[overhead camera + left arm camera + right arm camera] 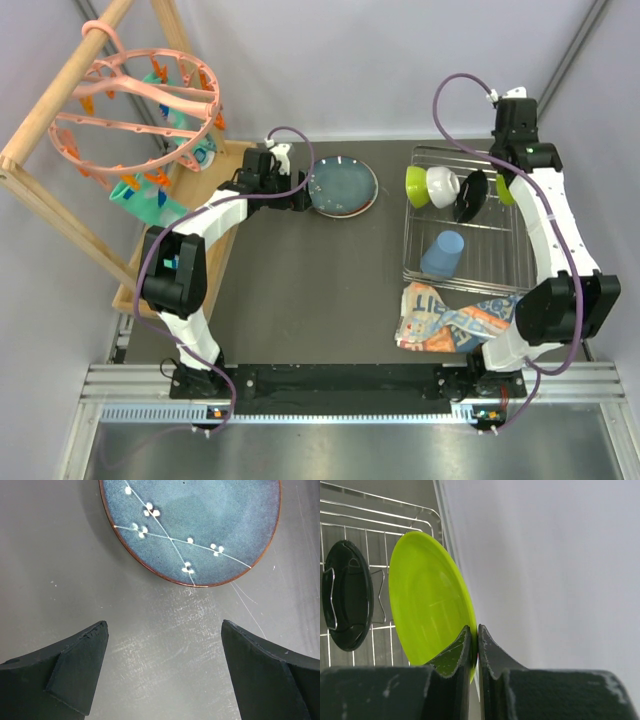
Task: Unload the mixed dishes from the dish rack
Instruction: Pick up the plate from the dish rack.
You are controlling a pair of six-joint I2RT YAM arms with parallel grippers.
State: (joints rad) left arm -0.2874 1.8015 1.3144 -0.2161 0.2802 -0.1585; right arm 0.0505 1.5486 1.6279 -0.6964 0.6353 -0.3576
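The silver wire dish rack (420, 270) stands on the right of the table. It holds a lime-green bowl (416, 186), a small white bowl (442, 185), a black dish (470, 196) and a light blue cup (443, 253) upside down. My right gripper (508, 176) is shut on the rim of a lime-green plate (422, 610) held up on edge above the rack's right side; its fingertips (478, 632) pinch the plate's edge. A dark teal plate (345, 186) with white blossoms and a reddish rim lies flat on the table. My left gripper (303, 192) is open and empty, just left of that plate (200, 525).
A printed orange-blue-white packet (450, 320) lies in front of the rack. A wooden frame with a pink ring of clips (140, 110) stands at the back left. The black dish (347, 595) sits left of the lime-green plate between rack wires (380, 505). A grey wall runs close along the rack's right side.
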